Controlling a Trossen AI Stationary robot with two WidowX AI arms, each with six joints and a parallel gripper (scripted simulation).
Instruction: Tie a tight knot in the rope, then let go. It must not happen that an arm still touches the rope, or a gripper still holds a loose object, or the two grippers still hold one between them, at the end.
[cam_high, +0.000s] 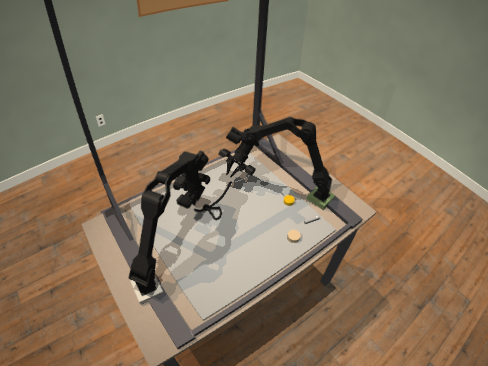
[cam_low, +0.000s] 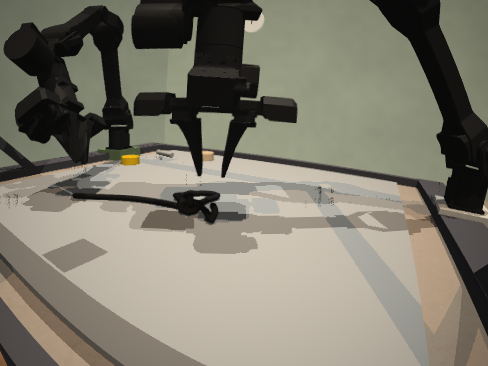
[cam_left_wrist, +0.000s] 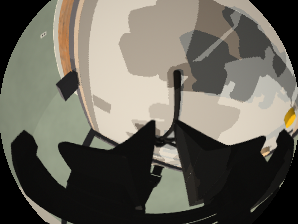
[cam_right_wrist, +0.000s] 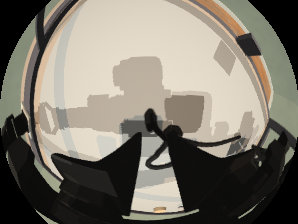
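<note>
Pale tabletop (cam_high: 250, 265) (cam_low: 250, 305) (cam_left_wrist: 107, 45) (cam_right_wrist: 105, 45) stretches beneath both arms. From left to right in the top view, the right gripper (cam_high: 197, 198) (cam_low: 211, 175) (cam_right_wrist: 154, 136) hangs above the rope's looped end, fingers parted; the black rope (cam_high: 224, 194) (cam_low: 125, 198) (cam_left_wrist: 177, 97) (cam_right_wrist: 215, 144) lies looped, seemingly loosely knotted; the left gripper (cam_high: 230, 174) (cam_low: 83, 161) (cam_left_wrist: 164, 124), slightly open and holding nothing, hovers near its straight end; then a yellow disc (cam_high: 289, 200) (cam_low: 130, 160) (cam_left_wrist: 290, 118).

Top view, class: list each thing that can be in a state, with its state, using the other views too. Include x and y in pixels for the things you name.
rope (cam_high: 219, 202) (cam_low: 125, 198) (cam_left_wrist: 177, 97) (cam_right_wrist: 172, 131): looped, not pulled tight
left pincer (cam_high: 230, 173) (cam_low: 82, 161) (cam_left_wrist: 164, 124): slightly open, nothing held
right pincer (cam_high: 194, 192) (cam_low: 211, 175) (cam_right_wrist: 154, 136): partly open, nothing held
yellow disc (cam_high: 289, 200) (cam_low: 130, 160) (cam_left_wrist: 290, 118): flat
</note>
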